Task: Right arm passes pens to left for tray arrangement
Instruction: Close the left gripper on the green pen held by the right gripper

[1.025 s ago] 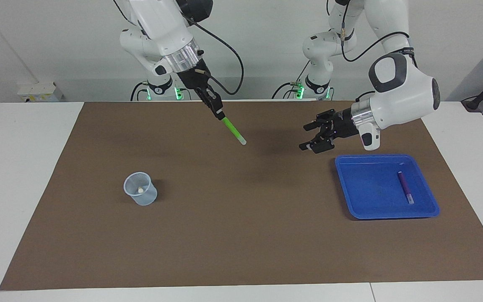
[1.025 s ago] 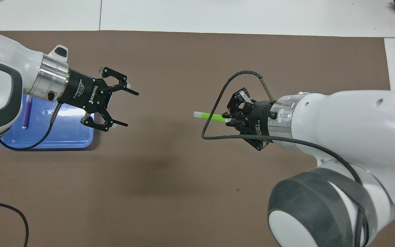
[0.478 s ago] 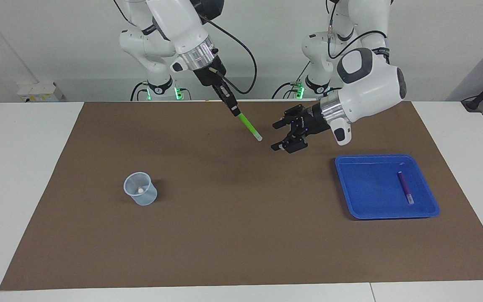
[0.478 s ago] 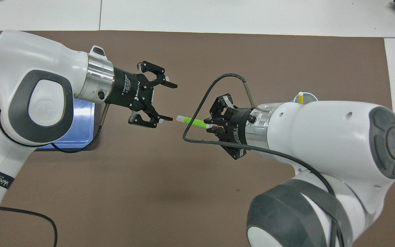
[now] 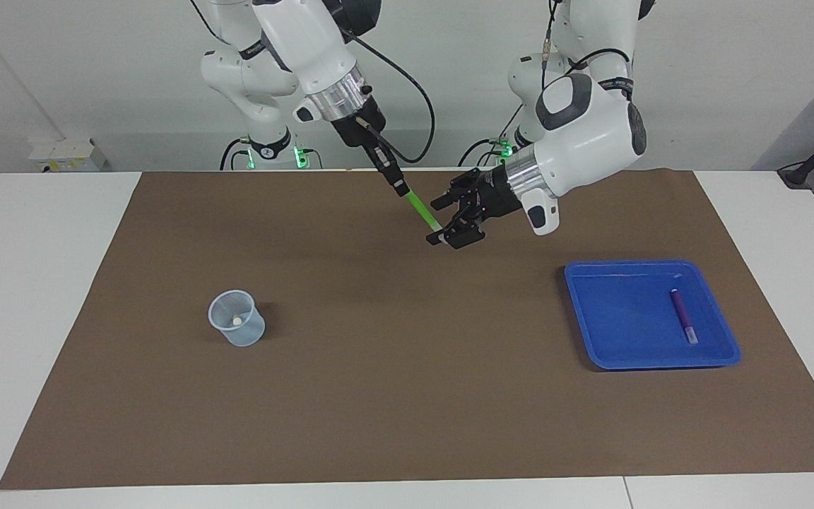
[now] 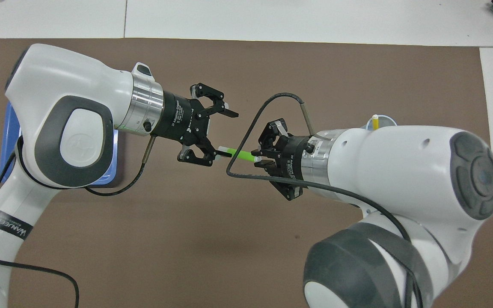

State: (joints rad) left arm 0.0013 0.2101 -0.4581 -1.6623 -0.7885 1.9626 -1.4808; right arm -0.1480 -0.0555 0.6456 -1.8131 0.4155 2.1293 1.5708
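— Around the mat [image 5: 407, 396]?
— Translucent cup [image 5: 237, 318] toward the right arm's end, a whitish pen tip showing inside; from overhead, yellow pen [image 6: 375, 122] standing in it, mostly hidden by the right arm's wrist. Blue tray [image 5: 651, 314] toward the left arm's end, purple pen [image 5: 682, 316] lying in it; from overhead, tray largely covered by the left arm.
— Green pen [image 5: 421, 210]?
— Up in the air over the mat's middle, clamped at one end by the right gripper [image 5: 400, 187], slanting down to its whitish end.
— Left gripper [image 5: 453, 220]?
— Fingers apart, whitish end of the green pen just at the lower fingertip [image 6: 223, 152]; contact impossible to tell.
— Different from a second ago?
— Left gripper then beside the tray, well apart from the pen; now drawn right up to its tip. Right gripper carried the pen a little toward it. Cup, tray, purple pen unmoved.
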